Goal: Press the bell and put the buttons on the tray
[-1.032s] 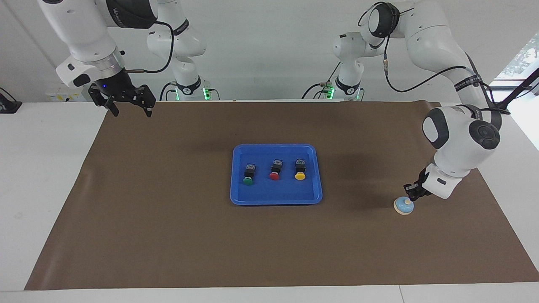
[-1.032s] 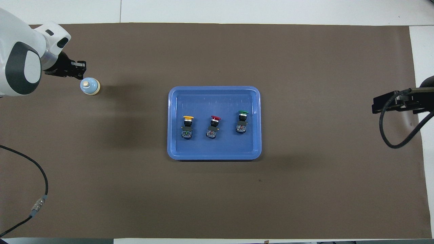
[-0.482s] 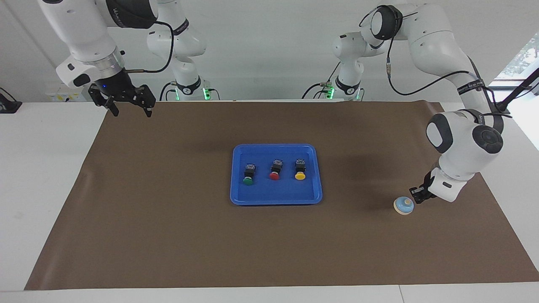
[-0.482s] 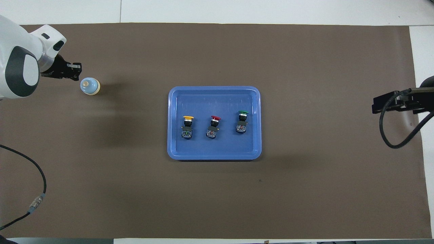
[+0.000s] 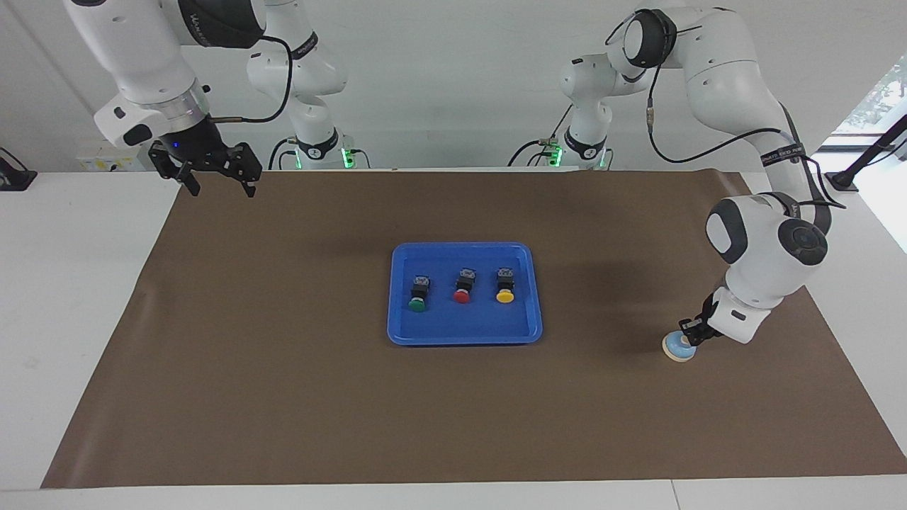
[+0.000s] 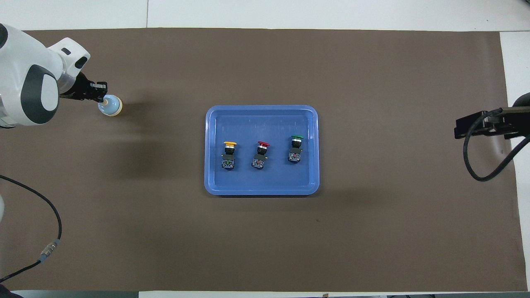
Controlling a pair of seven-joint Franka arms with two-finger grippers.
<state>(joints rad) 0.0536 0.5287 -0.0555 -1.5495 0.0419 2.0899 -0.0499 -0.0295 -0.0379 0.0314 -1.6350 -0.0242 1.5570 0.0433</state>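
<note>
Left gripper (image 5: pixel 686 338), fingertips pinched together, sits on the bell (image 5: pixel 677 349) at 3 o'clock of the tray (image 5: pixel 464 335) (contact looks likely). Off-centre push could skid it. Buttons (image 5: pixel 461 286) trayed. Right gripper (image 5: pixel 218 180) waits, fingers wide.

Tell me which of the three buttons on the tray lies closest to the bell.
The yellow button: it sits at the left arm's end of the row on the tray, the bell's side; the red button is in the middle, the green button at the other end.
</note>
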